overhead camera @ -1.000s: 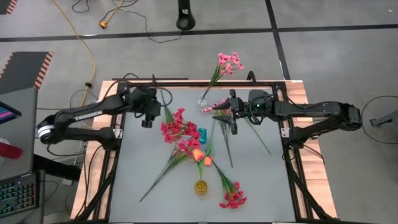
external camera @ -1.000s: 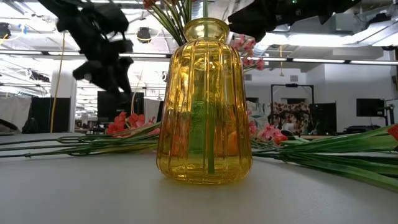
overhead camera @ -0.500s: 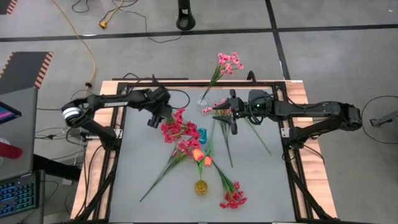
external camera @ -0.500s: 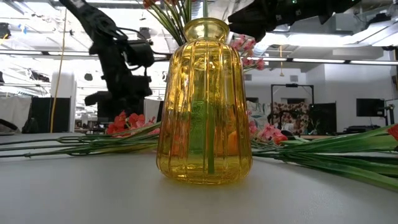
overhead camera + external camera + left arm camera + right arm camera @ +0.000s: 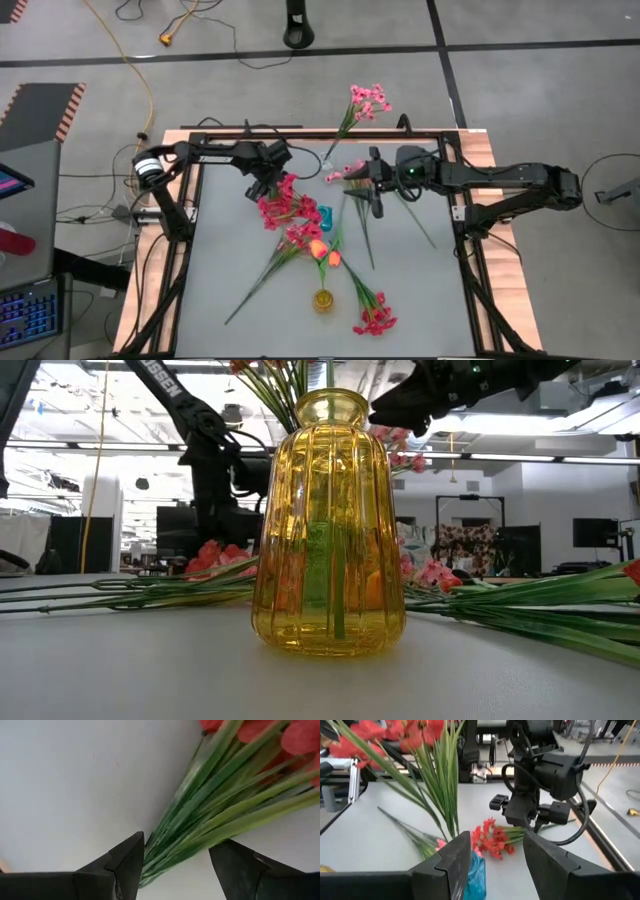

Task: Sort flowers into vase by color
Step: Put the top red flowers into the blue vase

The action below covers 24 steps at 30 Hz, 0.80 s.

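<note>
Left wrist view gives me what I need: my left gripper (image 5: 175, 865) hangs low over the grey table (image 5: 60, 780) with its dark fingers (image 5: 125, 862) spread wide, and the green stem bundle of the red-blossomed artificial spray (image 5: 215, 815) runs up between them, the cut stem end just at the gap and the blossoms farther out. From the high view, that spray (image 5: 280, 205) lies by the table's far left part, its long axis running from the gripper (image 5: 268, 186) toward the table's middle, so the left arm is plainly the nearer one. I judge the next move needs only a short drop and a close across the stems. The jaws hold nothing yet. My right gripper (image 5: 372, 190) waits above the far middle of the table, parted and empty, near the small blue vase (image 5: 475, 875). The yellow ribbed glass vase (image 5: 328, 525) stands near the front edge, still empty.
</note>
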Tool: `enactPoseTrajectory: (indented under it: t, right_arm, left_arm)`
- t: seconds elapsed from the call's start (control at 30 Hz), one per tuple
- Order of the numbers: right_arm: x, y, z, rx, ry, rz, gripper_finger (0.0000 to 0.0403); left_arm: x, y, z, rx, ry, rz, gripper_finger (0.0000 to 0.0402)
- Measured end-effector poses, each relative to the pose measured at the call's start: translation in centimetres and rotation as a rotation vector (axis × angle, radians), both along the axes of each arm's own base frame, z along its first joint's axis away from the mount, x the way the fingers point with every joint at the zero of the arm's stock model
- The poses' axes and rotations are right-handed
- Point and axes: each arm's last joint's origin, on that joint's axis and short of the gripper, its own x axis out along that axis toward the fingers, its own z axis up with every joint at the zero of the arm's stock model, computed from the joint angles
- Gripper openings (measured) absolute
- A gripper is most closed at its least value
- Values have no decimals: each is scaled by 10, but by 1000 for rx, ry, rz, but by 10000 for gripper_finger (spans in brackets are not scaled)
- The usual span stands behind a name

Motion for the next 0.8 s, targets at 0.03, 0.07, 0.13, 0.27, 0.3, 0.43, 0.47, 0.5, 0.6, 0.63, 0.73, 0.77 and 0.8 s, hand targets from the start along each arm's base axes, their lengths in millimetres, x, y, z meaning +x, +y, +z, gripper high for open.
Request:
enactPoseTrajectory:
  t: [0.03,0.07,0.13,0.27,0.3,0.43,0.47,0.5,0.6,0.63,0.73,0.77,0.8]
  right_arm:
    - [0,0,-1,3,10,0,210]
    - [0,0,-2,6,18,0,210]
    - [-1,0,-3,8,30,0,210]
    - [-1,0,-3,29,34,-6,210]
    - [-1,0,-3,38,34,-9,210]
    - [-1,0,-3,39,33,-9,210]
    - [-1,0,-3,39,32,-9,210]
    - [-1,0,-3,39,32,-9,210]
    - [-1,0,-3,39,32,-9,210]
    - [-2,0,-3,39,34,-9,210]
    - [-6,1,0,40,40,-9,210]
    - [-9,2,2,40,37,-9,210]
    - [-11,2,4,40,37,-9,210]
  left_arm:
    - [1,0,0,-1,-3,10,209]
    - [2,1,-1,-1,-5,20,209]
    - [3,1,-2,3,-4,40,209]
    - [3,0,-2,-2,-12,93,209]
    - [3,0,-2,-3,-13,102,209]
    - [3,-1,-2,-14,-10,99,205]
    - [3,-1,-3,-20,-11,91,201]
    - [2,-1,-3,-24,-9,84,195]
    - [2,-2,-3,-27,4,77,168]
    - [1,-2,-3,-27,9,78,156]
    - [0,-3,-4,-26,25,80,114]
    - [0,-3,-4,-28,28,80,99]
    - [-1,-3,-4,-29,30,80,83]
